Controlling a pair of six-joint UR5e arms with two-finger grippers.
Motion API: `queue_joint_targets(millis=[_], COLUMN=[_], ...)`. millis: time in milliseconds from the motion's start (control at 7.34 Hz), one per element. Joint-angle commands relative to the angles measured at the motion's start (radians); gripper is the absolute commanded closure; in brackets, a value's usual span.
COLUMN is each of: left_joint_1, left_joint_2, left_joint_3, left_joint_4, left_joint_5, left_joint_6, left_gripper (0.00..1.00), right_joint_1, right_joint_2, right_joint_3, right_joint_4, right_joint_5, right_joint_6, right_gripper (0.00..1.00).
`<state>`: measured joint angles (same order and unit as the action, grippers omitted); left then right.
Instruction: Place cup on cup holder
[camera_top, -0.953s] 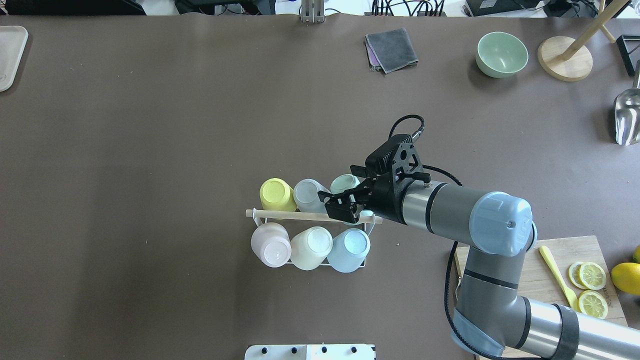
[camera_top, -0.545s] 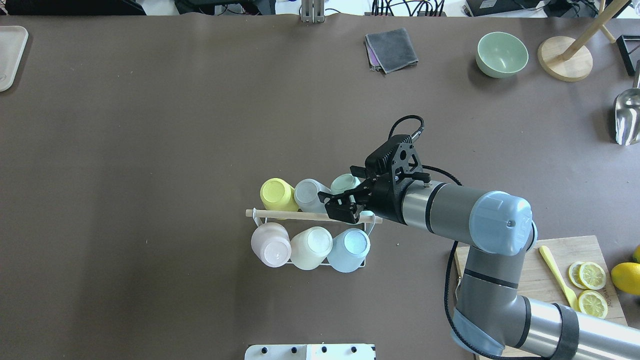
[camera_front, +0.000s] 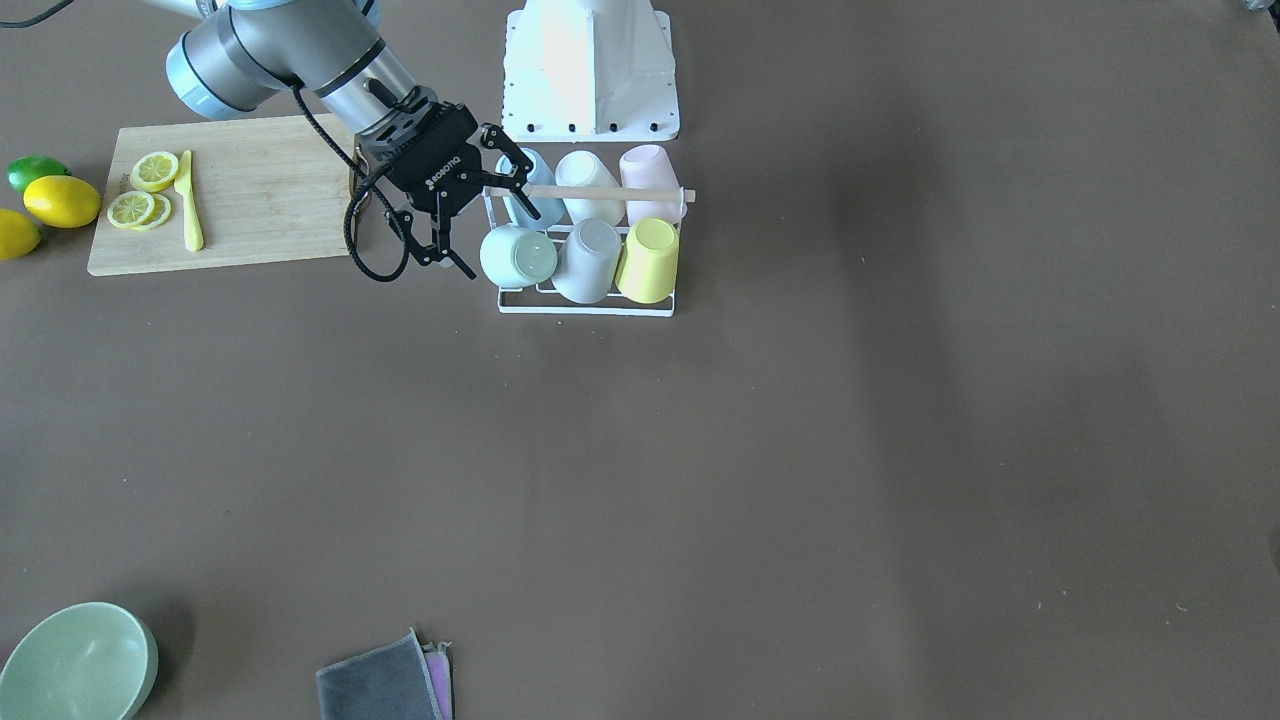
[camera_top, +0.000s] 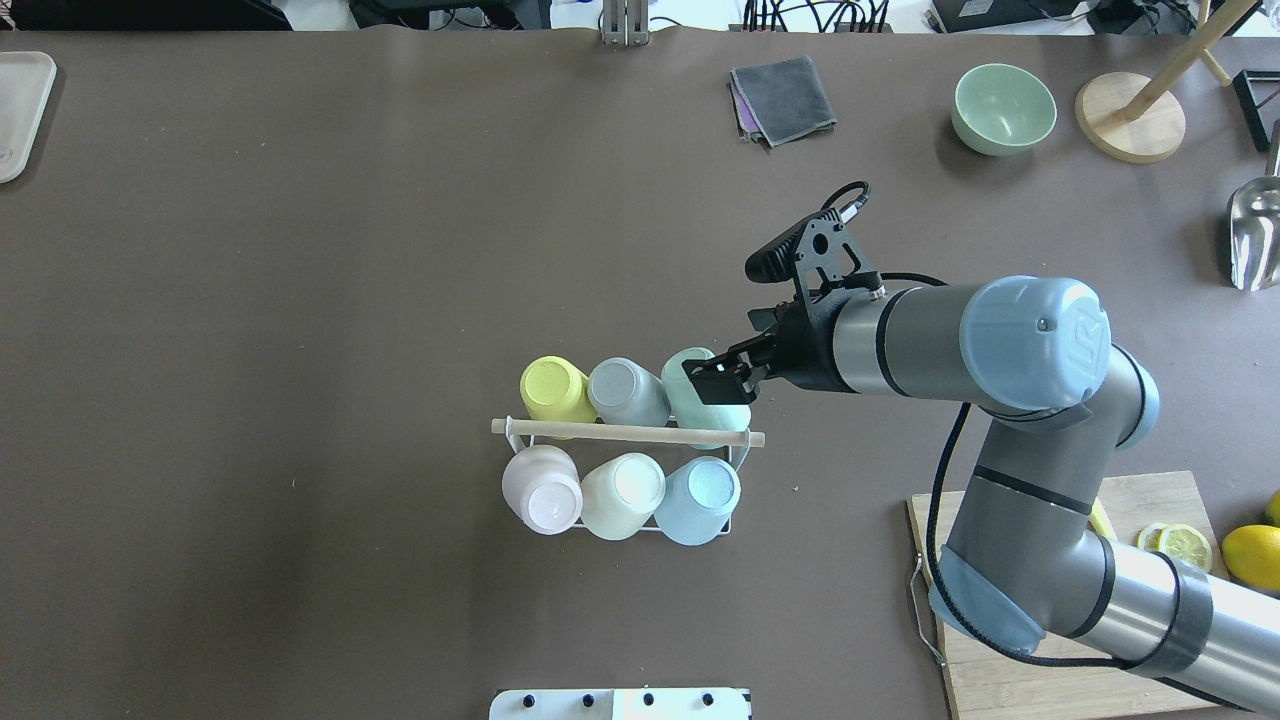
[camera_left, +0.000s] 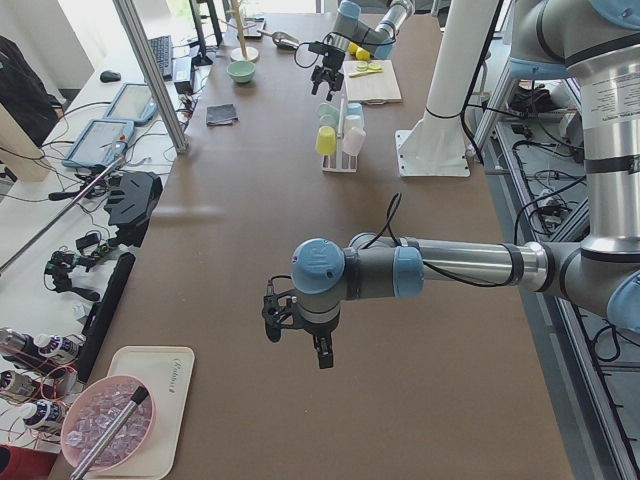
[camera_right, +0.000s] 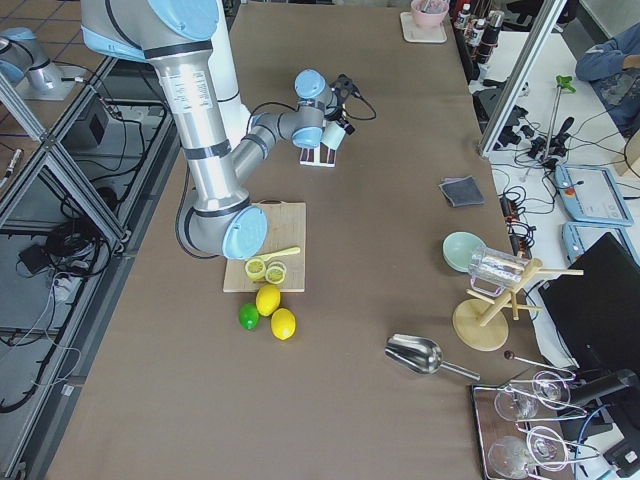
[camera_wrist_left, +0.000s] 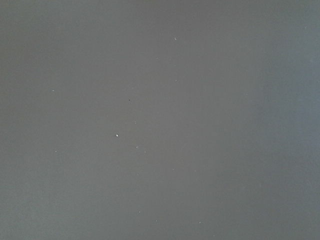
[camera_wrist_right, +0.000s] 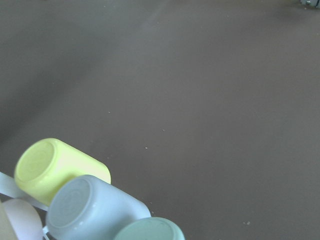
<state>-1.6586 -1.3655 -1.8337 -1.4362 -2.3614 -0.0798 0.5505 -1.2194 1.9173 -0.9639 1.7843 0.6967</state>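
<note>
The cup holder (camera_top: 620, 433), a white wire rack with a wooden rod on top (camera_front: 600, 192), stands mid-table. It carries several upturned cups: yellow (camera_top: 553, 388), grey (camera_top: 625, 390) and mint green (camera_top: 697, 408) on the far side, pink, cream and blue on the near side. My right gripper (camera_top: 718, 383) is open and empty just above the mint cup (camera_front: 520, 258), its fingers spread wide in the front-facing view (camera_front: 503, 245). My left gripper (camera_left: 295, 335) hovers over bare table far away. I cannot tell if it is open.
A cutting board (camera_top: 1170, 500) with lemon slices and a yellow knife lies under the right arm, with lemons (camera_top: 1255, 555) beside it. A green bowl (camera_top: 1003, 108), grey cloth (camera_top: 782, 98), wooden stand (camera_top: 1130, 115) and metal scoop (camera_top: 1255, 235) lie at the far right.
My right gripper has drawn back from the rod, up and to the right, and the wrist has turned. The mint cup now shows more fully on the rack.
</note>
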Motion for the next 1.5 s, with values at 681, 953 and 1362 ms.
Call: queue_joint_targets(millis=[681, 953, 1362], left_joint_1=[0.000, 0.000, 0.000], left_joint_2=[-0.018, -0.015, -0.012], left_joint_3=[0.016, 0.021, 0.021], left_joint_4=[-0.003, -0.003, -0.003], left_joint_5=[0.001, 0.002, 0.001], left_joint_6=[0.006, 0.008, 0.008], left_gripper=[0.01, 0.01, 0.01], right_joint_1=[0.252, 0.343, 0.558], right_joint_2=[-0.003, -0.006, -0.054], right_joint_3=[0.009, 0.008, -0.099], right_joint_4=[-0.678, -0.853, -0.858], right_joint_5=[0.185, 0.185, 0.393], right_joint_6=[-0.164, -0.343, -0.355], right_gripper=[0.00, 0.00, 0.00])
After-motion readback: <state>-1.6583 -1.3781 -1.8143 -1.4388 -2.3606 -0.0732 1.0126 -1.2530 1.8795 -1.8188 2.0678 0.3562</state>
